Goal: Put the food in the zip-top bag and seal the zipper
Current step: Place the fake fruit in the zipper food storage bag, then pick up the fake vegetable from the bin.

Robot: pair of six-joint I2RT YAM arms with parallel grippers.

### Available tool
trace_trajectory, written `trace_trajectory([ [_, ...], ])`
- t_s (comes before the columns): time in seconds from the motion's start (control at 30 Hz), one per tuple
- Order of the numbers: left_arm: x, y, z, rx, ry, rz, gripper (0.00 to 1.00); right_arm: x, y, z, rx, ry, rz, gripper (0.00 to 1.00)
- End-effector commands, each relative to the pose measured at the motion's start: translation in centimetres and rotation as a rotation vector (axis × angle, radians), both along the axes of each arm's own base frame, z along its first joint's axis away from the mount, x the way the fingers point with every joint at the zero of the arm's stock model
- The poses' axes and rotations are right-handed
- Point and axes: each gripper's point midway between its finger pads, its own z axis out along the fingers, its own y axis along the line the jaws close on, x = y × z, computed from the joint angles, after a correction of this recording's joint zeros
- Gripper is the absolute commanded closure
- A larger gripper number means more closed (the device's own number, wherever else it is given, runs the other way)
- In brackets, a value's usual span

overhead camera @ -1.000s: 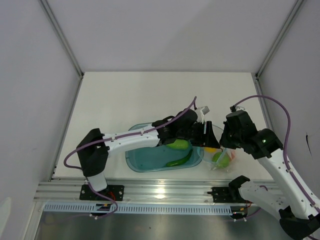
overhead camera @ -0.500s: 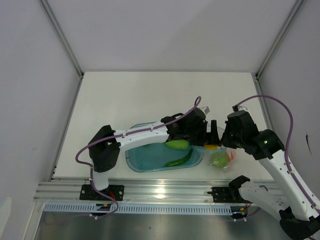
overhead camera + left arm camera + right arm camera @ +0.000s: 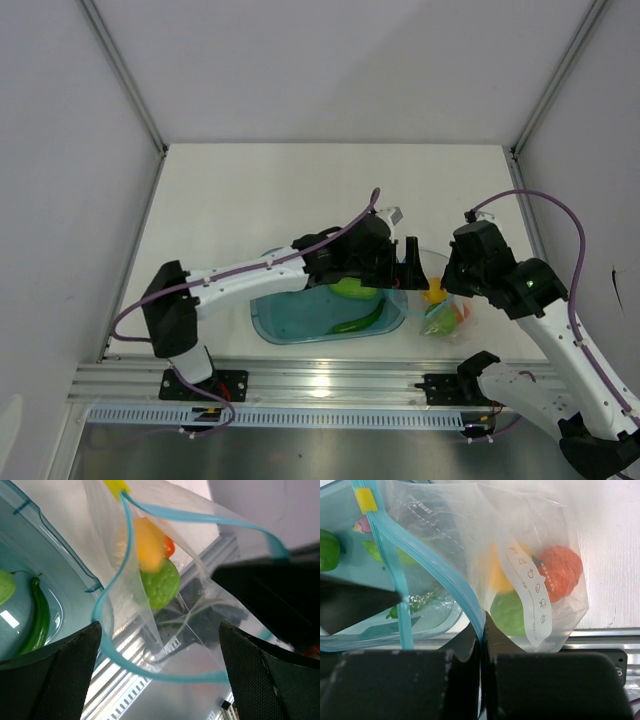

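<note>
The clear zip-top bag [image 3: 540, 540] hangs beside the tub with its mouth open. Its teal zipper [image 3: 445, 575] also shows in the left wrist view [image 3: 131, 555]. My right gripper [image 3: 482, 635] is shut on one side of the zipper strip and holds the bag up [image 3: 448, 278]. Inside the bag lie a red tomato [image 3: 560, 572], a yellow-orange fruit [image 3: 145, 545] and a green round fruit [image 3: 161, 584]. My left gripper [image 3: 160, 680] is open and empty just over the bag's mouth [image 3: 412, 268]. A green pepper [image 3: 327, 550] and a dark green chili [image 3: 37, 620] lie in the tub.
The translucent blue tub [image 3: 290, 320] sits at the table's near edge, left of the bag. The metal rail [image 3: 330, 380] runs along the front. The left arm stretches across the tub. A pale green piece [image 3: 355, 288] lies in the tub under the arm.
My left gripper reached right over the bag's mouth, then drew back a little to the left. The yellow-orange fruit now shows clear of it inside the bag. The right gripper kept its hold.
</note>
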Motion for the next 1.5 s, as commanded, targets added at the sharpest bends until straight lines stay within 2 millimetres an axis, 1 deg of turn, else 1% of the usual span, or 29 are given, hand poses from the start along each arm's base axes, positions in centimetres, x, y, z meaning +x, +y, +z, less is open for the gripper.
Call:
trace_trajectory([
  [0.0, 0.1, 1.5, 4.5, -0.084, -0.13, 0.006, 0.0, 0.3, -0.4, 1.1, -0.012, -0.034, -0.009, 1.0],
  [0.03, -0.1, 2.3, 5.0, -0.099, -0.157, 0.003, 0.0, 0.3, -0.4, 1.1, -0.012, -0.033, -0.011, 1.0],
  [0.07, -0.2, 2.6, 5.5, -0.112, -0.173, 0.0, 0.01, 0.2, -0.5, 1.0, -0.016, -0.031, -0.011, 1.0],
  [0.13, -0.6, 3.6, 5.2, -0.113, -0.188, -0.015, 0.0, 0.2, -0.5, 0.9, -0.014, -0.032, -0.01, 1.0],
  [0.17, -0.8, 4.1, 6.5, -0.144, -0.203, -0.02, 0.01, 0.2, -0.5, 0.9, -0.014, -0.035, -0.009, 1.0],
  [0.2, -1.1, 4.5, 6.5, -0.152, -0.205, -0.027, 0.01, 0.2, -0.5, 0.8, -0.017, -0.031, -0.01, 1.0],
  [0.23, -1.0, 4.9, 7.0, -0.166, -0.209, -0.024, 0.01, 0.2, -0.6, 0.7, -0.021, -0.028, -0.011, 1.0],
  [0.27, -1.4, 5.7, 7.1, -0.171, -0.213, -0.026, 0.01, 0.1, -0.6, 0.5, -0.027, -0.019, -0.011, 1.0],
  [0.33, -1.1, 6.8, 7.6, -0.175, -0.231, -0.006, 0.01, 0.0, -0.7, 0.5, -0.026, -0.019, -0.012, 1.0],
  [0.37, -0.8, 7.7, 6.5, -0.148, -0.23, 0.018, 0.01, -0.1, -0.7, 0.4, -0.025, -0.017, -0.012, 1.0],
  [0.4, -0.8, 8.8, 7.0, -0.148, -0.238, 0.039, 0.0, -0.2, -0.7, 0.4, -0.02, -0.016, -0.01, 1.0],
  [0.43, -0.1, 9.8, 6.7, -0.13, -0.238, 0.077, 0.01, -0.2, -0.7, 0.4, -0.019, -0.015, -0.01, 1.0],
  [0.47, 0.5, 10.9, 5.3, -0.085, -0.232, 0.12, 0.01, -0.4, -0.8, 0.3, -0.024, -0.011, -0.009, 1.0],
  [0.5, 0.7, 11.9, 5.1, -0.068, -0.223, 0.144, 0.01, -0.4, -0.9, 0.3, -0.028, -0.011, -0.01, 1.0],
  [0.53, 1.6, 13.6, 3.4, -0.002, -0.21, 0.198, 0.0, -0.4, -1.1, 0.3, -0.037, -0.011, -0.016, 1.0],
  [0.6, 2.9, 15.9, 1.3, 0.09, -0.2, 0.284, 0.0, -0.5, -1.3, 0.2, -0.043, -0.011, -0.02, 1.0],
  [0.63, 3.4, 17.8, -0.5, 0.174, -0.165, 0.333, 0.0, -0.5, -1.3, 0.2, -0.041, -0.012, -0.021, 1.0],
  [0.7, 4.6, 19.7, -1.5, 0.253, -0.166, 0.411, 0.01, -0.4, -1.1, 0.2, -0.036, -0.014, -0.015, 1.0],
  [0.73, 5.1, 20.7, -2.5, 0.302, -0.158, 0.438, 0.0, -0.4, -1.0, 0.1, -0.033, -0.013, -0.014, 1.0],
  [0.77, 5.1, 21.6, -3.4, 0.352, -0.148, 0.455, 0.0, -0.4, -0.8, 0.0, -0.025, -0.012, -0.009, 1.0],
  [0.8, 5.7, 22.4, -3.7, 0.382, -0.154, 0.503, 0.01, -0.3, -0.7, 0.0, -0.023, -0.012, -0.006, 1.0],
  [0.87, 5.7, 23.2, -4.8, 0.428, -0.125, 0.538, 0.0, -0.3, -0.7, -0.2, -0.022, -0.006, -0.006, 1.0],
  [1.0, 5.9, 23.8, -6.4, 0.427, -0.073, 0.571, 0.0, -0.3, -0.4, 0.0, -0.01, -0.01, 0.002, 1.0],
  [1.03, 5.7, 24.3, -7.4, 0.448, -0.059, 0.581, 0.0, -0.3, -0.4, 0.0, -0.009, -0.011, 0.002, 1.0],
  [1.1, 5.9, 24.9, -7.9, 0.448, -0.039, 0.623, 0.01, -0.4, -0.6, 0.0, -0.014, -0.016, -0.003, 1.0],
  [1.17, 5.7, 25.5, -9.2, 0.463, -0.01, 0.628, 0.01, -0.5, -0.7, -0.1, -0.021, -0.015, -0.001, 1.0],
  [1.2, 6.0, 25.7, -9.6, 0.46, -0.002, 0.645, 0.01, -0.5, -0.8, -0.2, -0.023, -0.011, -0.003, 1.0],
  [1.3, 6.1, 26.8, -11.6, 0.501, 0.039, 0.683, 0.0, -0.4, -0.7, -0.3, -0.023, -0.011, -0.001, 1.0],
  [1.47, 6.8, 27.0, -12.6, 0.536, 0.076, 0.717, 0.0, -0.4, -0.6, -0.3, -0.02, -0.011, -0.002, 1.0],
])
